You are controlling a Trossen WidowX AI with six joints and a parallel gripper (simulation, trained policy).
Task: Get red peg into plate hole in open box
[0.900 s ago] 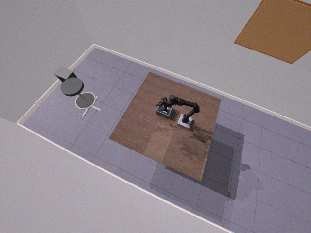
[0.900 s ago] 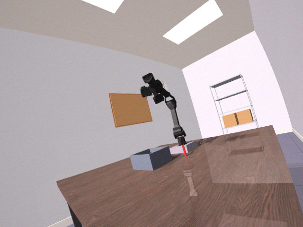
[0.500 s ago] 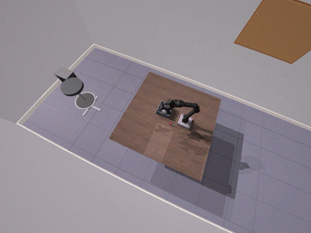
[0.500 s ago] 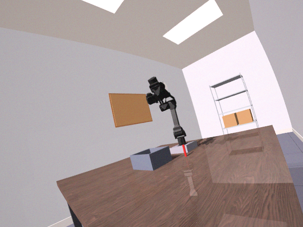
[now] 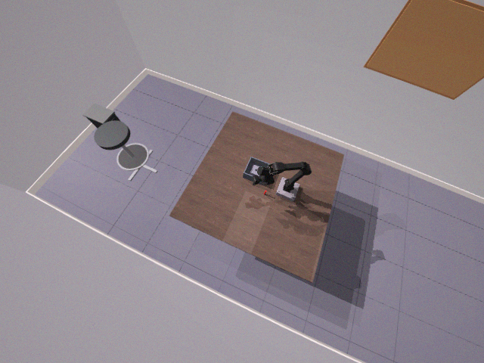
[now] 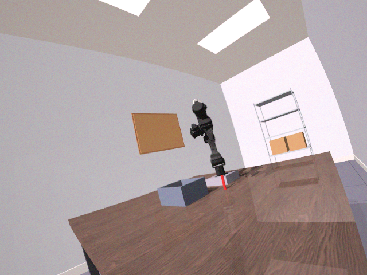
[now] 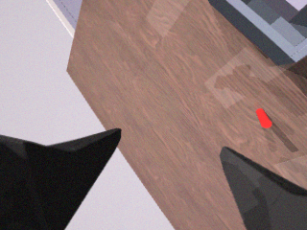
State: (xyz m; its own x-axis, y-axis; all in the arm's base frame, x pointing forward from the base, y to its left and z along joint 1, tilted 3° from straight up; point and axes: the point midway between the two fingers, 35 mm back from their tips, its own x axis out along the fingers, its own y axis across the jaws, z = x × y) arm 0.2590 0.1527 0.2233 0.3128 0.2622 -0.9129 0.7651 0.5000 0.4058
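Gripper (image 7: 169, 142) wide open, nothing between the fingers, raised above the table (image 5: 218, 164) (image 6: 207, 224) (image 7: 158, 96). Red peg (image 5: 265, 192) (image 6: 223, 182) (image 7: 264, 118) stands upright on the wood, outside the open blue-grey box (image 5: 249, 176) (image 6: 196, 192) (image 7: 259, 35) and near it, well apart from the fingertips. Box is partly under the arm (image 5: 291, 167) (image 6: 211, 142) in the top view.

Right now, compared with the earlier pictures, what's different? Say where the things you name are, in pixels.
The arm's gripper (image 5: 255, 181) (image 7: 169, 142) has swung away from the blue-grey box (image 5: 246, 175) (image 6: 189, 193) (image 7: 269, 40), toward the red peg's (image 5: 265, 192) (image 6: 223, 182) (image 7: 264, 119) side, and is lower. Nothing was grasped or released. The peg still stands on the table; the box hasn't moved.
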